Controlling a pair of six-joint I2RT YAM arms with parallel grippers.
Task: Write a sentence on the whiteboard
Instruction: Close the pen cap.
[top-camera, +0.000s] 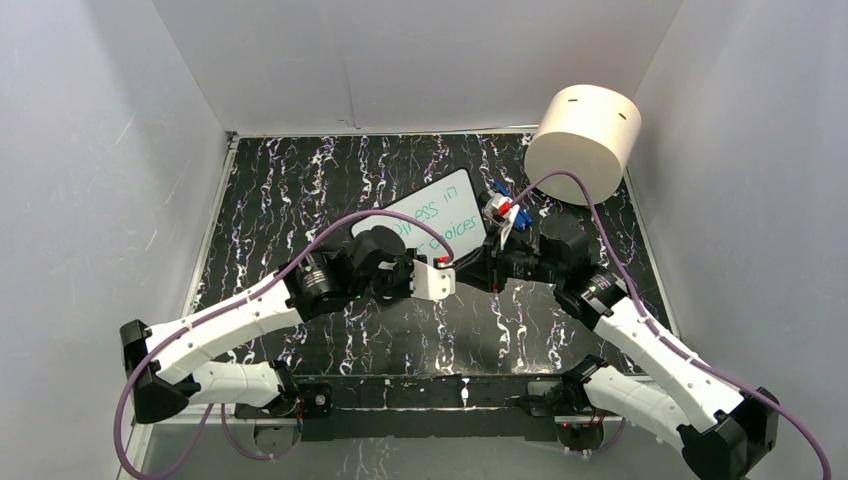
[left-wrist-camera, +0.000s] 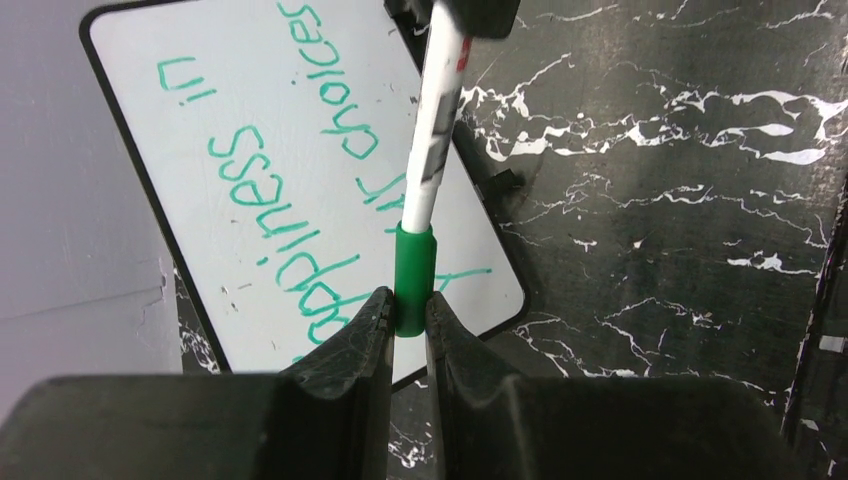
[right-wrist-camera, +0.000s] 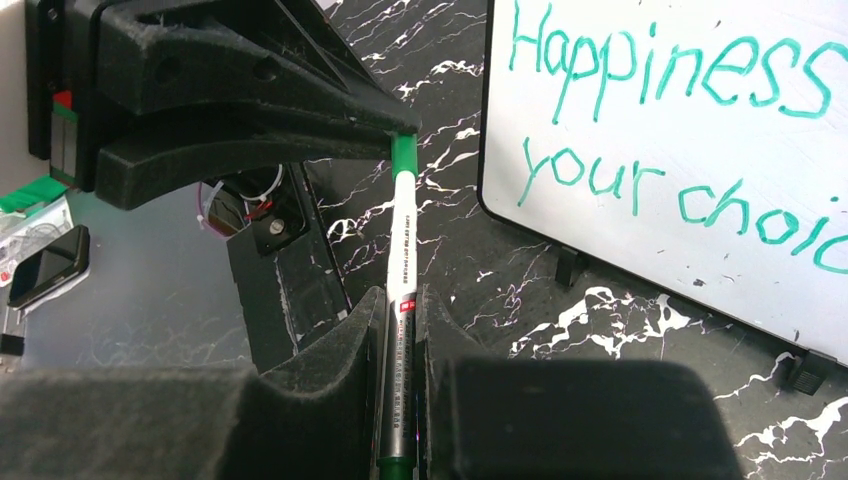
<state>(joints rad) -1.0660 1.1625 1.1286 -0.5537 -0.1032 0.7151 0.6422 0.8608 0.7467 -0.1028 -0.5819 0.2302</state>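
The whiteboard stands tilted at the back middle, with a thin black frame. The sentence on it is in teal-green marker and reads "Happiness in your choices" over two lines; it also shows in the left wrist view. A white marker with a green cap is held between both grippers, just in front of the board. My left gripper is shut on the green cap. My right gripper is shut on the marker's barrel. In the top view the left gripper and right gripper meet tip to tip.
A big cream cylinder sits at the back right, close to the right wall. Purple cables loop over both arms. White walls enclose the black marbled table on three sides. Small black feet prop the board.
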